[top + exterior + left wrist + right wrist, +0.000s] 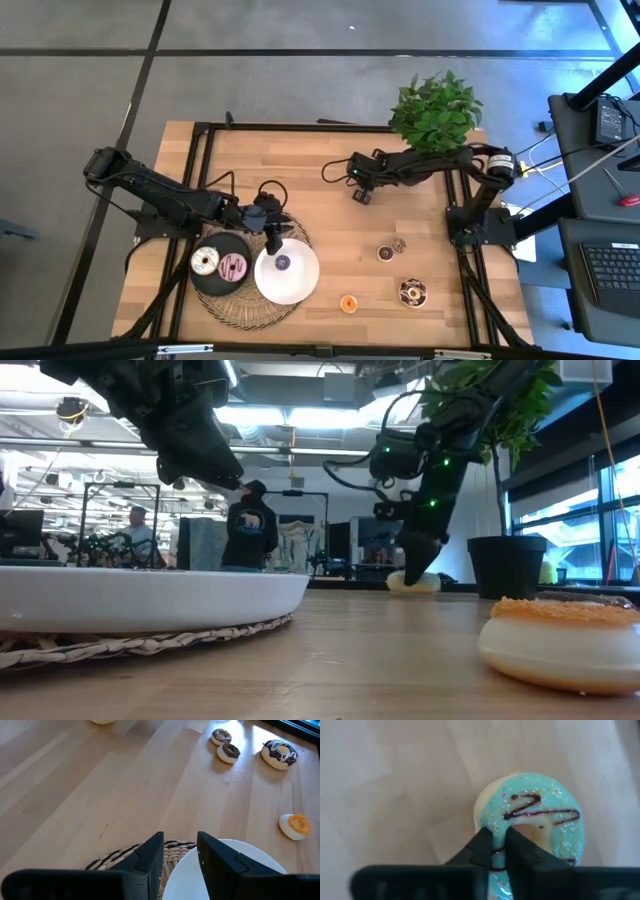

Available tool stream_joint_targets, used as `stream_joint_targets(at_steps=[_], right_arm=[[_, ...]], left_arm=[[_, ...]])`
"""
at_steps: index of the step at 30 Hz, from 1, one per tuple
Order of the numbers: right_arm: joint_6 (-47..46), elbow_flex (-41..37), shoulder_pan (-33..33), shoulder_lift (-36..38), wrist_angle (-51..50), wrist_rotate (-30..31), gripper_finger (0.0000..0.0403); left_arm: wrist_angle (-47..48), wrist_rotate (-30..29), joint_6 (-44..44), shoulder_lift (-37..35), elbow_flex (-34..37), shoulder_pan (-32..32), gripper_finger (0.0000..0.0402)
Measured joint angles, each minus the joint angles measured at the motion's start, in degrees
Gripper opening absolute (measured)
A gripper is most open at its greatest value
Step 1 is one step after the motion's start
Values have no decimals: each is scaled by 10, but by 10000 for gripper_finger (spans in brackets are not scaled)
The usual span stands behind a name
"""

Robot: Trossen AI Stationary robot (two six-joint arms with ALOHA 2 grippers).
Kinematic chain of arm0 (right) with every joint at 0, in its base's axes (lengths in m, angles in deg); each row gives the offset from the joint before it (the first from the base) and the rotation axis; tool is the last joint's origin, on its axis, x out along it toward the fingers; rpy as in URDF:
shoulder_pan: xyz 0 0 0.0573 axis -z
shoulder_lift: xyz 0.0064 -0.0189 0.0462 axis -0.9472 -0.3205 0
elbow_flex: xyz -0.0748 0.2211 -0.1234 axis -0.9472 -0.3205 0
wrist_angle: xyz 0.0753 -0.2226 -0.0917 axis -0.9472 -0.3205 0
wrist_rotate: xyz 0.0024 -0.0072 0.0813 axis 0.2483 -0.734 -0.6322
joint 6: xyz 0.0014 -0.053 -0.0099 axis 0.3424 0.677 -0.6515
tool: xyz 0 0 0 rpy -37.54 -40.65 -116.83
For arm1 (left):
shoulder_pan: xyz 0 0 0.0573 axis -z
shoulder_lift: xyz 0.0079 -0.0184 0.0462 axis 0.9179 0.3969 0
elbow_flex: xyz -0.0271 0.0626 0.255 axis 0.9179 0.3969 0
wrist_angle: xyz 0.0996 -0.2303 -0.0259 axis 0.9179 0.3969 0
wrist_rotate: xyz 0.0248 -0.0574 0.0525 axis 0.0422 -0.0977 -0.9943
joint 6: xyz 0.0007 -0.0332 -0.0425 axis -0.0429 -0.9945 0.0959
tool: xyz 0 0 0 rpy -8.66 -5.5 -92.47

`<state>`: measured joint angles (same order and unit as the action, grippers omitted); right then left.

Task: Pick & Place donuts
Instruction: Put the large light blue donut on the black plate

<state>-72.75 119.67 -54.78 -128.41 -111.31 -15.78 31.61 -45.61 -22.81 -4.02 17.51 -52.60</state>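
Eight donuts show in all. Two lie on the round black plate (212,282): one with white icing (205,262) and one with pink icing (232,266). A purple one (283,263) sits on the round white plate (300,285) just beside it. Both plates rest on a woven wicker mat (250,312) with a coiled, ribbed weave.

Four more lie on the bare wooden tabletop (310,190), whose surface is pale planked wood: two small brown-iced rings (385,253) (399,244) nearly touching, a larger dark ring with sprinkles (411,292), and an orange-topped one (348,304) near the white plate.

The eighth, with turquoise icing (535,815), a dark squiggle and fine sprinkles, is held just above the tabletop by the right tool (361,193), near a leafy green potted plant (436,110). The right tool's fingers (482,845) are nearly pressed together, their tips at the edge of this donut's centre hole; they pinch it.

The left tool (272,232) hangs over the white plate's rim, its two dark wedge-shaped fingers (150,857) slightly spread and holding nothing.
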Motion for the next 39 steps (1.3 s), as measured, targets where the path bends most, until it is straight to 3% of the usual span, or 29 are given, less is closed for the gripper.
stream_joint_targets(at_steps=[4,10,16,20,26,34,39], right_arm=[[34,0,-34,30,-4,8,15],[39,0,-103,80,14,-40,36],[70,0,-160,90,87,-175,30],[80,0,-181,89,125,-201,22],[66,0,-198,89,140,-206,34],[62,0,-198,89,144,-247,27],[62,0,-198,89,144,-280,31]], left_arm=[[0,0,0,0,0,0,114],[-21,-32,47,5,0,-2,114],[-134,-16,262,53,0,-1,109],[-220,-12,337,101,-4,-3,102],[-223,-33,380,155,-47,-12,98],[-216,6,438,216,-106,-19,110],[-179,-2,439,232,-129,-19,119]])
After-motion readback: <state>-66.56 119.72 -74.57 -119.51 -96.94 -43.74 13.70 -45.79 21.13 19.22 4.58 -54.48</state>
